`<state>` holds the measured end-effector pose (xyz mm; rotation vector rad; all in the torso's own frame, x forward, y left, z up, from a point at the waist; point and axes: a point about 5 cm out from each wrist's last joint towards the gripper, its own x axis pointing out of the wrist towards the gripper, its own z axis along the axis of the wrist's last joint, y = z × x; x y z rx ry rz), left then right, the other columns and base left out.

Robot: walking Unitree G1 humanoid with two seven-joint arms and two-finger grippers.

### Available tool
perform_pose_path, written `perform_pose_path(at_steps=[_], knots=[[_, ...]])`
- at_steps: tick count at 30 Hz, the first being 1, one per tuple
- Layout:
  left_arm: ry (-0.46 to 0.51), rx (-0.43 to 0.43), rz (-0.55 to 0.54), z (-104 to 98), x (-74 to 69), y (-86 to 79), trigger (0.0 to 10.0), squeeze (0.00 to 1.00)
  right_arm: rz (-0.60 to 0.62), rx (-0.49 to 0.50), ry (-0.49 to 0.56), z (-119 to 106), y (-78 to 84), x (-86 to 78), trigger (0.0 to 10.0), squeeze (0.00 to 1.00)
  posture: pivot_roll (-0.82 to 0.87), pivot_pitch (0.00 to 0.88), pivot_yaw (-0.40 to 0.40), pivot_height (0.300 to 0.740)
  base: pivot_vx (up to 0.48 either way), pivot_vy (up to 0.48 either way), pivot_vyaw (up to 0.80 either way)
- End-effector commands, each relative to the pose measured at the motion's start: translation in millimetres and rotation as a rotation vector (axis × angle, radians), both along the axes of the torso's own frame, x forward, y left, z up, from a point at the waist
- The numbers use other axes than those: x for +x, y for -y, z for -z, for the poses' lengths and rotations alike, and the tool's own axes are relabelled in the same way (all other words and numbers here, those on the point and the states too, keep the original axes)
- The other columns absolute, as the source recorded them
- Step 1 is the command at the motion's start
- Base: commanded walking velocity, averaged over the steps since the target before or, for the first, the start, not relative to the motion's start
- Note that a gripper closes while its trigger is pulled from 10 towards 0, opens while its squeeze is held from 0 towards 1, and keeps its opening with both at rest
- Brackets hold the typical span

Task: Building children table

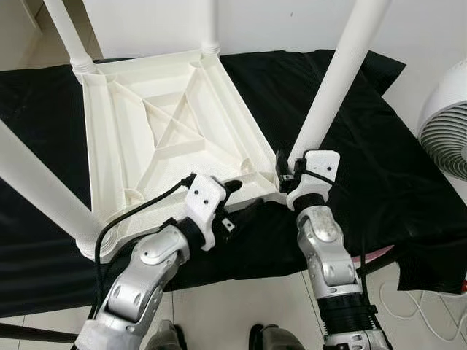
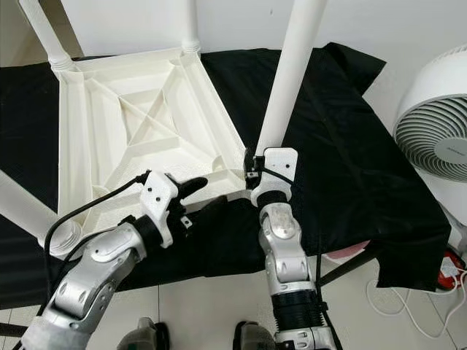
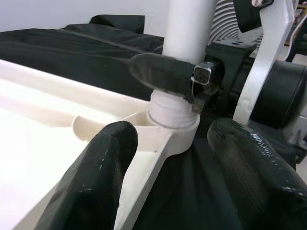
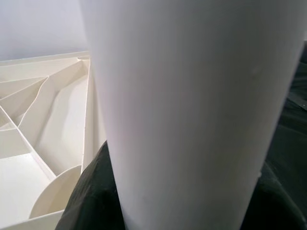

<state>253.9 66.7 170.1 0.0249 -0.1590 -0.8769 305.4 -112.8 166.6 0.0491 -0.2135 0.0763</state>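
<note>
The white plastic tabletop (image 1: 157, 124) lies upside down on a black cloth (image 1: 379, 168), with white legs standing up from its corners. My right gripper (image 1: 286, 173) is shut on the near-right leg (image 1: 336, 80) just above its threaded socket. In the left wrist view one of its fingers (image 3: 163, 72) crosses the base of that leg (image 3: 187, 24). The right wrist view looks straight at this leg (image 4: 192, 105). My left gripper (image 1: 237, 200) is open, its two fingers (image 3: 91, 182) astride the tabletop's rim beside that corner, apart from the plastic.
Three other legs rise at the far left (image 1: 69, 33), far right (image 1: 209, 25) and near left (image 1: 36, 182). A white fan (image 1: 446, 124) stands at the right past the cloth's edge. White cables (image 1: 416, 306) lie on the tiled floor.
</note>
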Motion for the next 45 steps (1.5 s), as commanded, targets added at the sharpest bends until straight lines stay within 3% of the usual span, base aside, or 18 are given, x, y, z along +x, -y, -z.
perform_pose_path(at_steps=[1, 4, 5, 10, 11, 12, 13, 18, 23, 24, 31, 32, 33, 34, 41, 45], knots=[[-0.005, -0.007, -0.051, -1.5, 5.5, -2.6, 10.0, 0.0, -0.019, 0.044, -0.085, 16.7, -6.2, -3.0, 10.0, 0.0, -0.1, 0.148, 0.046, 0.74, 0.0, 0.0, 0.0], [-0.005, -0.008, -0.05, -2.6, 6.4, -2.4, 10.0, 0.0, -0.02, 0.054, -0.081, 16.1, -7.0, -2.8, 10.0, 0.0, -0.1, 0.147, 0.046, 0.74, 0.0, 0.0, 0.0], [0.001, -0.003, -0.05, -3.7, 6.7, -1.7, 10.0, 0.0, -0.04, 0.055, -0.07, 14.3, -8.0, -3.0, 10.0, 1.0, -0.09, 0.142, 0.048, 0.74, 0.0, 0.0, 0.0], [0.014, 0.006, -0.042, -4.9, 5.1, -1.2, 10.0, 0.0, -0.099, 0.033, -0.049, 10.0, -5.4, -3.6, 10.0, 1.0, -0.09, 0.139, 0.043, 0.74, 0.0, 0.0, 0.0], [0.017, 0.006, -0.04, -5.5, 4.6, -1.3, 10.0, 0.0, -0.137, 0.028, -0.047, 8.8, -4.1, -3.7, 10.0, 0.33, -0.09, 0.139, 0.043, 0.74, 0.0, 0.0, 0.0], [0.021, -0.002, -0.035, -7.2, 4.3, -1.7, 10.0, 0.0, -0.2, 0.002, -0.044, 7.2, -3.3, -3.6, 10.0, 0.0, -0.08, 0.136, 0.039, 0.74, 0.0, 0.0, 0.0], [0.021, -0.002, -0.035, -7.2, 4.3, -1.7, 10.0, 0.0, -0.2, 0.002, -0.044, 7.2, -3.3, -3.6, 10.0, 0.0, -0.08, 0.136, 0.039, 0.74, 0.0, 0.0, 0.0], [0.033, -0.005, -0.028, -10.8, 3.2, -3.0, 10.0, 0.0, -0.424, -0.144, 0.0, -3.5, 4.8, -0.2, 10.0, 0.0, -0.07, 0.122, 0.027, 0.74, 0.0, 0.0, 0.0], [0.035, -0.003, -0.027, -11.2, 2.3, -2.9, 10.0, 0.0, -0.466, -0.171, 0.001, -5.7, 8.2, 1.5, 10.0, 0.0, -0.07, 0.122, 0.027, 0.74, 0.0, 0.0, 0.0], [0.005, -0.023, 0.009, -11.7, -2.1, -1.9, 10.0, 0.0, -0.58, -0.229, 0.0, -10.5, 13.3, 5.0, 10.0, 0.0, -0.05, 0.108, 0.022, 0.74, 0.0, 0.0, 0.0], [-0.029, -0.031, 0.072, -12.1, -7.6, -2.2, 10.0, 0.0, -0.689, -0.303, -0.033, -8.8, 18.4, 8.4, 10.0, 0.0, -0.05, 0.103, 0.019, 0.74, 0.0, 0.0, 0.0], [-0.035, -0.021, 0.082, -11.7, -7.8, -3.0, 10.0, 0.0, -0.702, -0.309, -0.046, -7.1, 20.8, 9.2, 3.8, 0.0, -0.06, 0.103, 0.017, 0.74, 0.0, 0.0, 0.0], [-0.039, -0.014, 0.087, -11.4, -7.7, -3.5, 10.0, 0.0, -0.708, -0.311, -0.054, -6.1, 22.5, 9.6, 2.4, 0.0, -0.06, 0.103, 0.017, 0.74, 0.0, 0.0, 0.0], [-0.038, -0.012, 0.087, -11.9, -7.4, -3.5, 10.0, 0.0, -0.705, -0.311, -0.063, -5.0, 24.4, 10.1, 0.0, 0.0, -0.06, 0.104, 0.019, 0.74, 0.0, 0.0, 0.0], [-0.044, -0.009, 0.056, -12.1, -5.0, -2.4, 10.0, 0.0, -0.704, -0.294, -0.092, 1.0, 25.3, 7.1, 0.0, 0.0, -0.06, 0.117, 0.019, 0.74, 0.0, 0.0, 0.0], [-0.052, -0.015, 0.034, -13.6, -3.9, -4.3, 10.0, 0.0, -0.593, -0.237, -0.138, 4.3, 22.0, 12.3, 0.0, 0.0, -0.05, 0.134, 0.009, 0.74, 0.0, 0.0, 0.0]])
